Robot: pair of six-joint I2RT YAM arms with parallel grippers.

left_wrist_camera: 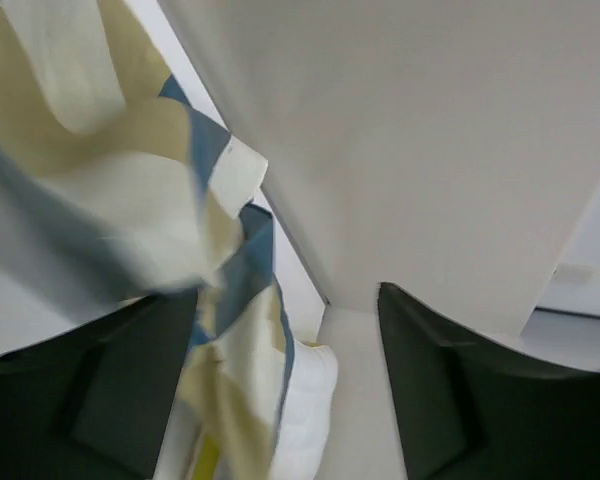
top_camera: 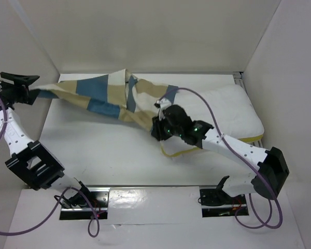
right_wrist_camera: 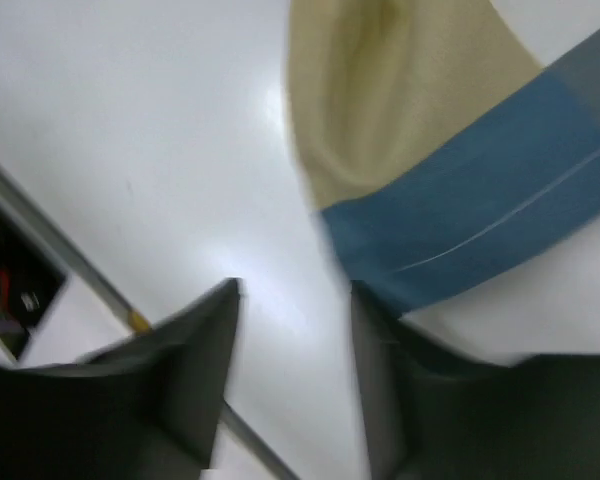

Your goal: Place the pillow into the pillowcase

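Fingers (left_wrist_camera: 120, 390) of left gripper (left_wrist_camera: 286, 320) gape, right gripper (right_wrist_camera: 295, 300) barely parted, pillowcase (top_camera: 101, 93) beside both

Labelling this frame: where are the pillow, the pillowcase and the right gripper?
the pillow (top_camera: 233, 106): top view, bare white quilted face.
the pillowcase (top_camera: 95, 87): top view, blue block near its left end.
the right gripper (right_wrist_camera: 295, 292): right wrist view, gap between its fingertips.

The white tabletop (top_camera: 103, 150) carries the pillow (top_camera: 223, 106), lying flat at its right side. The checked pillowcase (top_camera: 101, 96) stretches from the pillow's left end toward the back-left corner.
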